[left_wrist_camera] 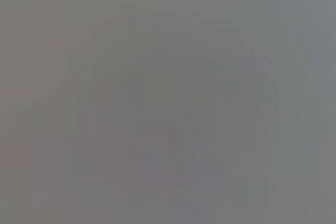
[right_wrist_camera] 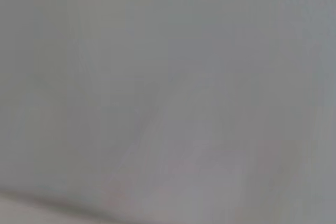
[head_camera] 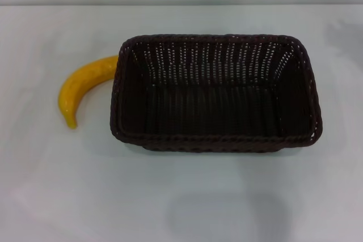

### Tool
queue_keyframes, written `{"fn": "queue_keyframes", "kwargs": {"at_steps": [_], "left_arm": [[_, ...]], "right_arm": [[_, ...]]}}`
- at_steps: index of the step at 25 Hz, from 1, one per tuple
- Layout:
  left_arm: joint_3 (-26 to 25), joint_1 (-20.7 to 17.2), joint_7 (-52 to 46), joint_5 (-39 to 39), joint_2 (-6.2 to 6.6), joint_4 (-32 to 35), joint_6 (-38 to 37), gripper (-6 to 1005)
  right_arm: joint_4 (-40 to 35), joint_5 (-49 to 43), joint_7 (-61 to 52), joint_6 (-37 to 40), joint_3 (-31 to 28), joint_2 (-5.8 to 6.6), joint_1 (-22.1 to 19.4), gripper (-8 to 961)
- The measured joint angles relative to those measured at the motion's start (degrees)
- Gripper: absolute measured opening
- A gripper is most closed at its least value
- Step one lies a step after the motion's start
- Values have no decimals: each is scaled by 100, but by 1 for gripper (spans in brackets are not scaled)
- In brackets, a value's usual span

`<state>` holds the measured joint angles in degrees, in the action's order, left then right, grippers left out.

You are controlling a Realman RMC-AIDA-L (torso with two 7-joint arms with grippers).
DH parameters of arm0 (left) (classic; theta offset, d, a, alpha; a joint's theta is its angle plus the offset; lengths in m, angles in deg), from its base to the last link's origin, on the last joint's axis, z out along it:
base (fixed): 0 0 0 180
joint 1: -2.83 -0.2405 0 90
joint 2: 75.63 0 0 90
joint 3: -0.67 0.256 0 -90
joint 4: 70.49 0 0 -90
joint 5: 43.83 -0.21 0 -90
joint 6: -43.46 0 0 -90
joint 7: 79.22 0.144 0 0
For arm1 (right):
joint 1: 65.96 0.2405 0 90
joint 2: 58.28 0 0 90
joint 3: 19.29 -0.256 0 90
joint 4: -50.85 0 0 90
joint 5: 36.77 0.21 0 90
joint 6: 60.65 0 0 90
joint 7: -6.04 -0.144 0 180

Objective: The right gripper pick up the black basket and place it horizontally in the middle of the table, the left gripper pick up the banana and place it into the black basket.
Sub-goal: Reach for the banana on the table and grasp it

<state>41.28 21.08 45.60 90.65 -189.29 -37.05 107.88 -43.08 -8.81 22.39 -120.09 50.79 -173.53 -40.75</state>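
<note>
The black basket (head_camera: pixel 215 92) stands upright on the white table (head_camera: pixel 181 196), long side across, near the middle and a little right. It is empty. The banana (head_camera: pixel 82 88) lies on the table just left of the basket, its upper end touching or passing behind the basket's left rim and its lower tip pointing toward the near side. Neither gripper shows in the head view. Both wrist views show only a plain grey surface with no fingers and no objects.
The table's far edge meets a pale wall at the top of the head view. A faint shadow lies on the table in front of the basket (head_camera: pixel 227 213).
</note>
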Motion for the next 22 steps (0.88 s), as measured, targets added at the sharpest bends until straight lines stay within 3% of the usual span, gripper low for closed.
{"fn": "queue_keyframes", "kwargs": {"at_steps": [3, 4, 5, 7, 12, 18, 22], "left_arm": [[-1, -14, -798, -567, 2, 354, -183, 879], [-20, -26, -1738, -1232, 16, 732, -336, 879], [-27, -37, -2026, -1422, 24, 837, -347, 879], [-40, -70, -2699, -1844, 44, 1118, -357, 879], [-50, -218, -4506, -2920, 108, 2007, -385, 879], [-32, -79, -6878, -4854, 330, 3055, -239, 879], [-59, 218, -8124, -6156, 569, 3371, 233, 879]], "right_arm": [[42, 689, 870, 1717, 422, 12, -782, 256], [94, 927, 1120, 2109, 522, 22, -946, 257], [270, 1447, 1745, 2889, 698, 35, -1202, 257], [547, 2006, 2388, 3555, 864, 37, -1376, 257], [1411, 3228, 3497, 4779, 1013, 38, -1458, 258], [2042, 3592, 4376, 6005, 1451, 37, -1440, 420], [2188, 3601, 4430, 7067, 1965, 37, -1442, 611]]}}
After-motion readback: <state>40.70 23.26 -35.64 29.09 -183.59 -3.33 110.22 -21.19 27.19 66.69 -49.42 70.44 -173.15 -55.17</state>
